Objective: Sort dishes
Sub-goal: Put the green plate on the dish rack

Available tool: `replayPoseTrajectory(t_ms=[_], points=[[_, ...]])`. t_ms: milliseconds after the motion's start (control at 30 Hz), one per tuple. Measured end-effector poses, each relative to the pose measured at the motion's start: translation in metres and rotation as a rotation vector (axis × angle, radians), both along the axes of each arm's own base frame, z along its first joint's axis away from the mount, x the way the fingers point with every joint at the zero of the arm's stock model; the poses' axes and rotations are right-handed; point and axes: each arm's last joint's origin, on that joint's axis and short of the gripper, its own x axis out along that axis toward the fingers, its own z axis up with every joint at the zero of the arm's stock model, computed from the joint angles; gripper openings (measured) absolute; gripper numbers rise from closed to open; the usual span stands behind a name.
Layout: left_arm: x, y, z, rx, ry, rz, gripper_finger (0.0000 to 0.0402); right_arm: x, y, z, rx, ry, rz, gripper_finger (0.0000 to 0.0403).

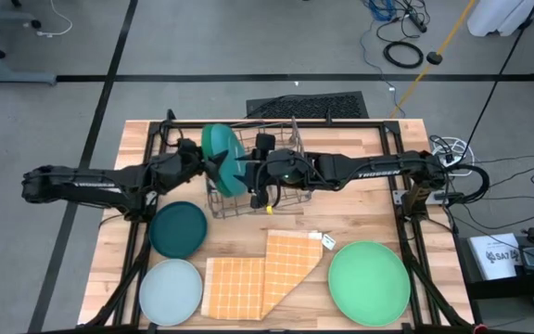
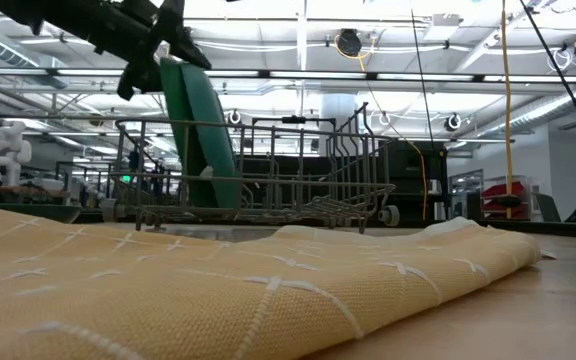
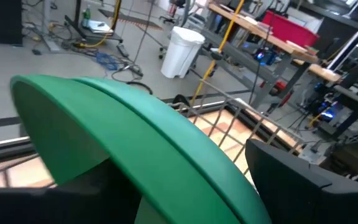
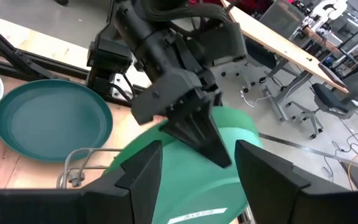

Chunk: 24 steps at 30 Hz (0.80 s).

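Observation:
Two green plates stand on edge together at the left end of the grey wire rack (image 1: pixel 262 181), their lower edges (image 2: pixel 218 195) down among the wires. My left gripper (image 1: pixel 217 169) is open around their upper rims. My right gripper (image 4: pixel 197 186) is open over the rack, just right of the plates, with nothing between its fingers. A dark teal plate (image 1: pixel 178 229), a pale blue plate (image 1: pixel 171 291) and a light green plate (image 1: pixel 369 283) lie flat on the table. The orange checked cloth (image 1: pixel 262 274) lies between them. My left gripper has the green plates' upper rims (image 4: pixel 219 127) between its two fingers, one on each outer face. It comes from the table's left, slanting down, as the low view shows (image 2: pixel 158 50). The plates stand nearly upright, leaning a little, their lower edges inside the rack.
The cloth (image 2: pixel 218 290) fills the near middle of the table. A black mat (image 1: pixel 309 102) lies beyond the far edge. The arms' frame rails (image 1: pixel 406 213) run along both sides. Cables and a white bin (image 3: pixel 182 50) are on the floor behind.

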Motion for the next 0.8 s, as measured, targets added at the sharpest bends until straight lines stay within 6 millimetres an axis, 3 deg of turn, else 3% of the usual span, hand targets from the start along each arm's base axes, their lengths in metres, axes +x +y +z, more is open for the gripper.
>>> replayPoseTrajectory(t_ms=[500,800], points=[[0.02,0.003,0.003,0.246,0.035,-0.055,0.0274,0.0,0.001,0.001,0.005,-0.017,0.001,0.0194],[0.029,0.004,-0.007,0.234,0.09,-0.131,0.0274,0.0,0.001,0.001,0.005,-0.013,0.0,0.0194]])
